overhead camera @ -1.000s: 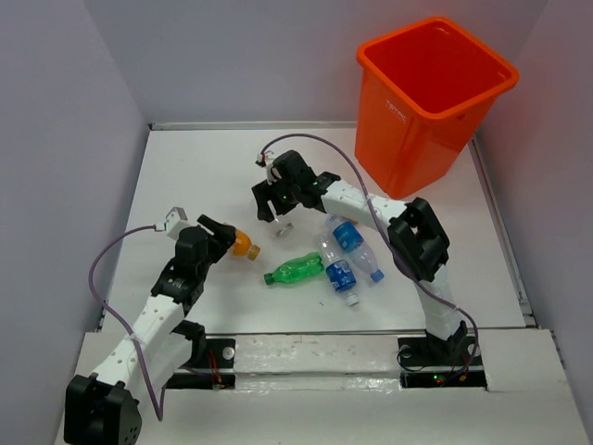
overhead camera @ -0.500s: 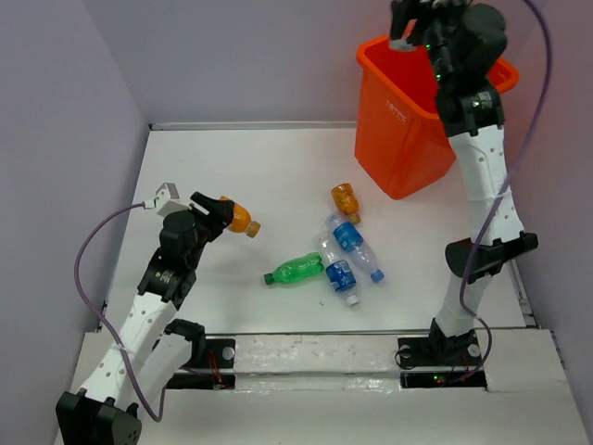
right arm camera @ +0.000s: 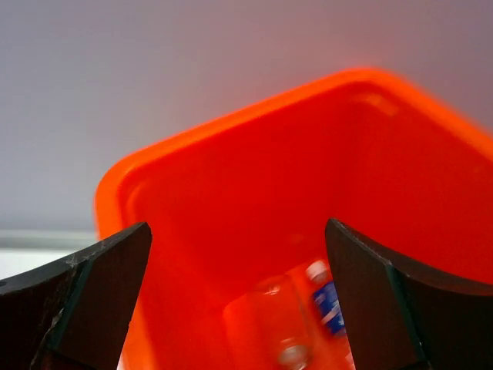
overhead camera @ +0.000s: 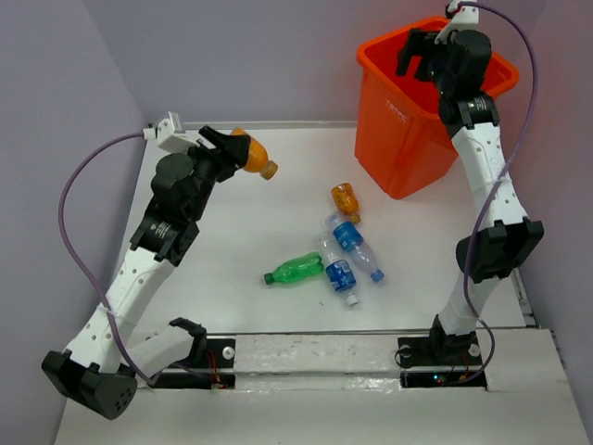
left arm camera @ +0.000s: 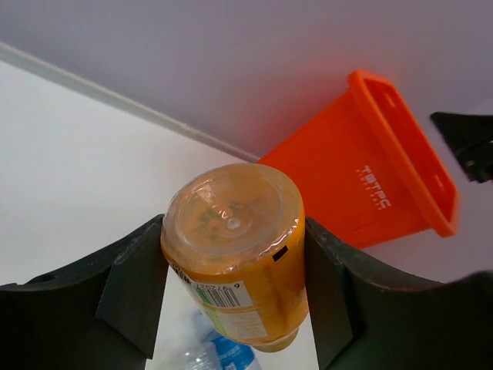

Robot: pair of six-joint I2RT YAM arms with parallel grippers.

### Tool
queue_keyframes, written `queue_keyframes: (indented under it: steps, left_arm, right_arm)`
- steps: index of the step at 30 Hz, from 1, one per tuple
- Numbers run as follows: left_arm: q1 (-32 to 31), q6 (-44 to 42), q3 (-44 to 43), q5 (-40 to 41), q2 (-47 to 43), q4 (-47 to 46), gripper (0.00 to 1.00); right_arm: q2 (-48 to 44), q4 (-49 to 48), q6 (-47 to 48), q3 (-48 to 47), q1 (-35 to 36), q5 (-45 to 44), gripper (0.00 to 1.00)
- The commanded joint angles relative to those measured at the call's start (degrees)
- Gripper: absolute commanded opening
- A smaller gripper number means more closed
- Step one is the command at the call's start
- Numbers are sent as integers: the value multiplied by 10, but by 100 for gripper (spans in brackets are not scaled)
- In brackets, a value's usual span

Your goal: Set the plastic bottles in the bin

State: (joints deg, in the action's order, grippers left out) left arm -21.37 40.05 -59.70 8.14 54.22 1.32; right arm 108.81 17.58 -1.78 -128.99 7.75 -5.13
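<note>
My left gripper (overhead camera: 237,148) is shut on an orange bottle (overhead camera: 252,156), held in the air over the far left of the table; in the left wrist view the bottle (left arm camera: 235,254) sits base-first between both fingers. My right gripper (overhead camera: 422,51) is open and empty above the orange bin (overhead camera: 408,130). The right wrist view looks down into the bin (right arm camera: 231,200), where a plain clear bottle (right arm camera: 273,324) and a blue-labelled bottle (right arm camera: 327,301) lie. On the table lie a second orange bottle (overhead camera: 345,199), a green bottle (overhead camera: 296,270) and two blue-labelled bottles (overhead camera: 357,246) (overhead camera: 339,271).
The bin stands at the far right corner against the grey back wall and shows tilted in the left wrist view (left arm camera: 370,181). Grey walls close in the table's left and right sides. The loose bottles cluster in the middle of the white table (overhead camera: 204,250).
My left arm has lifted the orange bottle up and toward the far side. My right gripper went from the table up over the bin and now hangs open above it.
</note>
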Motion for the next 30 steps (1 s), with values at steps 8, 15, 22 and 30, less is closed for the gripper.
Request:
queue_keyframes:
  steps: [8,15,22,30]
  left_arm:
    - [-149,-49,-216,19,185,-103,49]
    - [-216,-53,-276,-8,256,-134,49]
    - [-243,-44,-277,-53,267,-164,51]
    - [-244,-41,-240,-69,237,-171,53]
  right_arm:
    - [-355,-296,-237,470,25,555,96]
    - [-411,-319,-242,573,75,583,99]
    - [-415,-278,-213,593,90,522,100]
    - [-387,-264,-205,588,111,484,100]
